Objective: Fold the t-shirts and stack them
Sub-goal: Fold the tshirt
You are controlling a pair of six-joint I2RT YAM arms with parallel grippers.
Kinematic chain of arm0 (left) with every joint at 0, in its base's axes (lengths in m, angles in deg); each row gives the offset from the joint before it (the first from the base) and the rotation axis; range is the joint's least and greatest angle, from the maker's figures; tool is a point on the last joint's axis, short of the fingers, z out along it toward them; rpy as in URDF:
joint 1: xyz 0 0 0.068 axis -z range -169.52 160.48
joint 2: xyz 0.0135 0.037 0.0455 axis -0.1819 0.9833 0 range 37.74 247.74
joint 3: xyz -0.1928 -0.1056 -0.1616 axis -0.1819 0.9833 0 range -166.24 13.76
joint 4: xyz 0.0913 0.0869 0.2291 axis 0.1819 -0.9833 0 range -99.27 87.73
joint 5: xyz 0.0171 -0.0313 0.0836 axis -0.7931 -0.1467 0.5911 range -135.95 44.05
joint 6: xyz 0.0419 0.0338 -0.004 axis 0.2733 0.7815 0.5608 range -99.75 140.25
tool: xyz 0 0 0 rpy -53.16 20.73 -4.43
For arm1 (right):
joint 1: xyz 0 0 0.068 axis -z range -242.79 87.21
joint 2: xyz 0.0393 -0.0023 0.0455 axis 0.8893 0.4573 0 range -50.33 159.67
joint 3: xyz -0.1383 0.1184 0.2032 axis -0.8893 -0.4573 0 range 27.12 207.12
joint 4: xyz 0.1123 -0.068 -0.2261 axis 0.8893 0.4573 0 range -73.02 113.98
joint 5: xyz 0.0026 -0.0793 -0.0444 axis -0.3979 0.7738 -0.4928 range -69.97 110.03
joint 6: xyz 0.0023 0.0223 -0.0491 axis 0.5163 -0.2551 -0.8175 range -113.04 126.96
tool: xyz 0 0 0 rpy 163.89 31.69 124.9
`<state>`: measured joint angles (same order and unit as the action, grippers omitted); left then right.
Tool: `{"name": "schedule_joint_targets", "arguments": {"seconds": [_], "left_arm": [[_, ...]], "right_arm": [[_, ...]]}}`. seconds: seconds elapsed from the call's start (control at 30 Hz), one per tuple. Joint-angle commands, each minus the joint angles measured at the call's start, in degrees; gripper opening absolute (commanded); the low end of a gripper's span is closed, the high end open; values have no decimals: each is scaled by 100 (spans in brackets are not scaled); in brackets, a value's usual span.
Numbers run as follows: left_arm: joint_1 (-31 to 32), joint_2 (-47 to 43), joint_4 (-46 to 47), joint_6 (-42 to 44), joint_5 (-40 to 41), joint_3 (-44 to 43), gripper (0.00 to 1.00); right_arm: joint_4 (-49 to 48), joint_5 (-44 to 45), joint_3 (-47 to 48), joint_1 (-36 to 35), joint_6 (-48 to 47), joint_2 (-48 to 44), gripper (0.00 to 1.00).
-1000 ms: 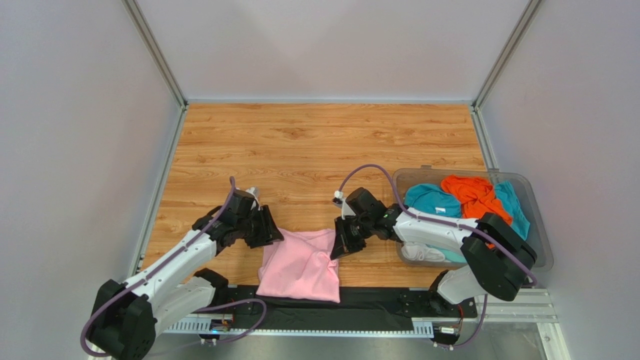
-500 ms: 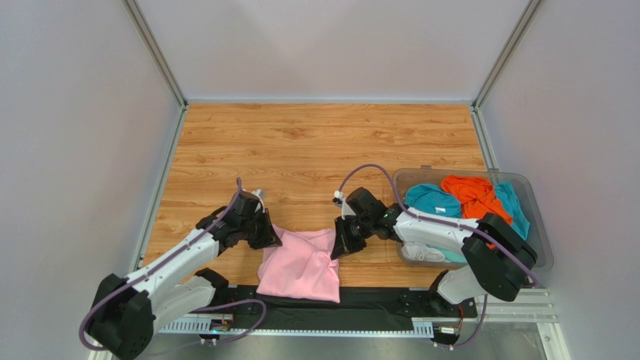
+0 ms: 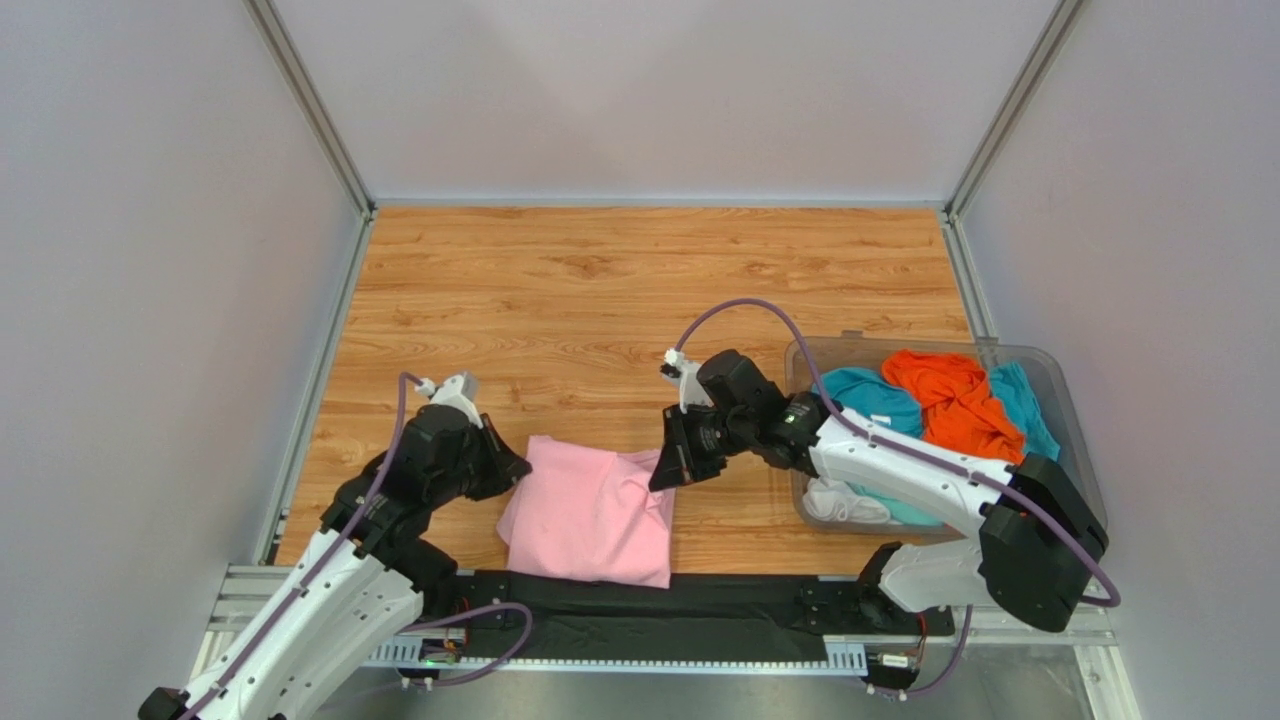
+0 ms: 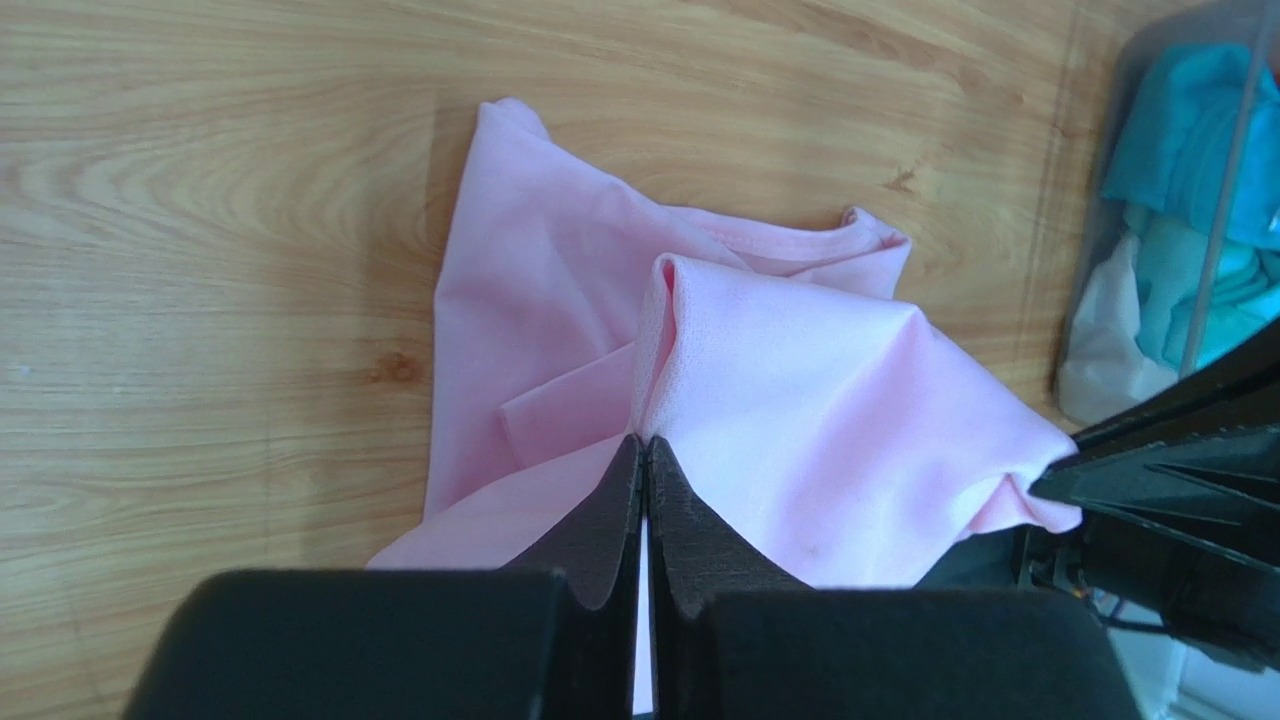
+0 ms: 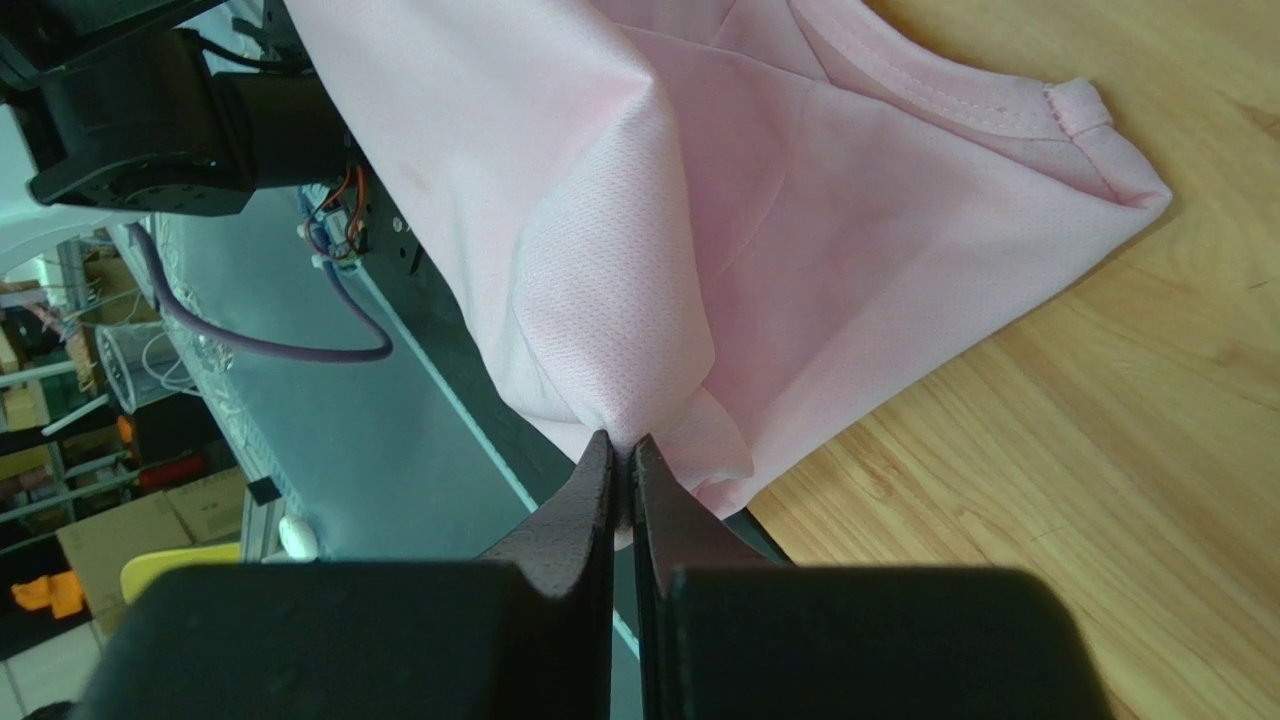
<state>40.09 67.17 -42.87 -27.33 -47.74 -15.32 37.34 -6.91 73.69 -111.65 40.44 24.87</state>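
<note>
Arms (image 3: 323, 548) low; left gripper (image 4: 645, 446), right gripper (image 5: 622, 444) pinch t-shirt (image 3: 589, 518).

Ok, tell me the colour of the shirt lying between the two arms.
Light pink, plain all over. The shirt shows best in the left wrist view.

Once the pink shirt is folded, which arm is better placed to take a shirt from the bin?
Probably the right: the bin sits by its base; the left hand lies beyond the pink shirt.
</note>
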Motion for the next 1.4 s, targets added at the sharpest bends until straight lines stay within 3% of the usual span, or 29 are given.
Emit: {"name": "schedule_joint_targets", "arguments": {"seconds": [0.0, 0.4, 0.57, 0.63, 0.67, 0.7, 0.73, 0.77, 0.83, 0.87, 0.93, 0.97, 1.13, 1.37], "left_arm": [[10, 132, -238, -59, 722, -317, 0], [10, 1670, 421, -129, 2137, -440, 0], [1, 2364, 694, -112, 2577, -546, 0], [1, 2662, 589, -208, 2796, -739, 12], [1, 2743, 406, -235, 2849, -931, 24], [1, 2804, 317, -252, 2885, -1037, 34], [1, 2866, 229, -244, 2894, -1134, 44], [1, 2849, 106, -235, 2877, -1213, 67], [1, 2709, 35, -191, 2719, -1372, 85], [1, 2639, 0, -165, 2622, -1416, 99], [1, 2394, 8, -138, 2203, -1381, 100], [1, 2314, 60, -130, 2043, -1294, 100], [1, 1927, 587, -24, 1121, -846, 100], [1, 2391, 1309, -68, 960, -564, 100]], "right_arm": [[380, 487, 326, 43, -218, -23, 0], [214, 1305, 1003, 447, -842, 1101, 0], [170, 1507, 1469, 527, -1097, 1716, 5], [275, 1595, 1749, 579, -1097, 1998, 23], [354, 1630, 1855, 588, -1106, 2129, 46], [450, 1726, 2074, 588, -1115, 2157, 56], [538, 1727, 2154, 588, -1132, 2174, 61], [644, 1692, 2207, 588, -1141, 2105, 64], [662, 1570, 2182, 571, -1133, 1929, 72], [654, 1525, 2138, 562, -1124, 1702, 78], [627, 1368, 1928, 440, -1054, 1464, 87], [584, 1280, 1839, 378, -1036, 1245, 100], [-75, 603, 1294, -158, -615, 970, 100], [-551, 698, 1460, -203, -517, 1715, 100]]}}
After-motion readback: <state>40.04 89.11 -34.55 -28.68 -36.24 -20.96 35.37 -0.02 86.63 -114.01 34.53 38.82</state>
